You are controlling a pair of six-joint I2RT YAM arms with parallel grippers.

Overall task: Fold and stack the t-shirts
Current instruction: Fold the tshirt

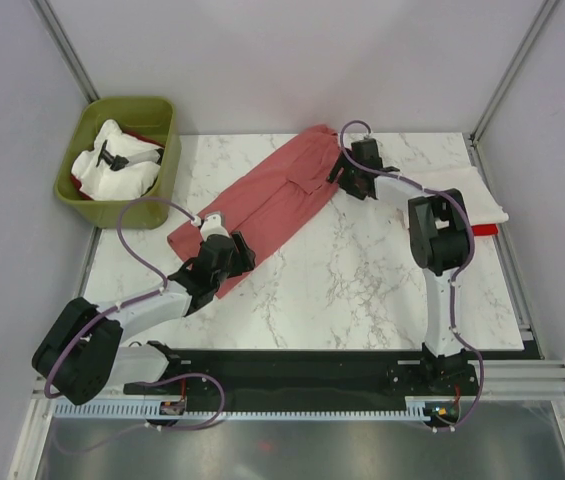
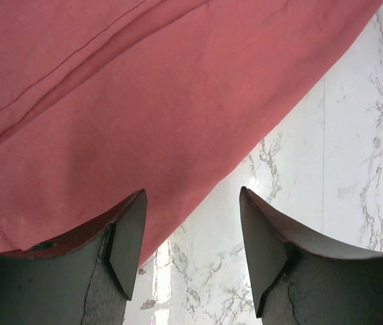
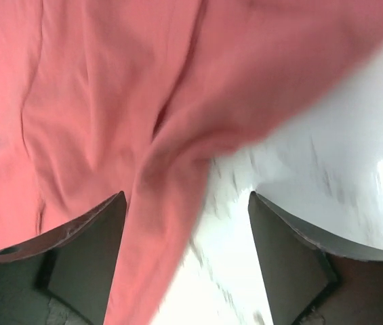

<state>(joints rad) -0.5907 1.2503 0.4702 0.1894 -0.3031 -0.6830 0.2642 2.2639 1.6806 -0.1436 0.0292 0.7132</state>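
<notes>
The dusty salmon-red t-shirt [image 1: 272, 200] lies as a long narrow strip, running diagonally from front left to back middle of the marble table [image 1: 362, 290]. My left gripper [image 1: 224, 258] is open at the shirt's front-left end. In the left wrist view [image 2: 192, 244] the shirt's edge [image 2: 144, 101] reaches the left finger, with bare marble between the jaws. My right gripper [image 1: 345, 172] is open at the shirt's back end. In the right wrist view [image 3: 188, 250] a fold of the shirt [image 3: 110, 101] hangs loose between the jaws. A folded cream-white shirt [image 1: 467, 195] lies at the right over a bright red one [image 1: 484, 229].
A green bin [image 1: 162, 115] stands on the table's back left corner, holding white cloth [image 1: 112, 165] and a bit of red cloth. Grey walls close in the back and both sides. Bare marble spreads between the shirt and the arm bases.
</notes>
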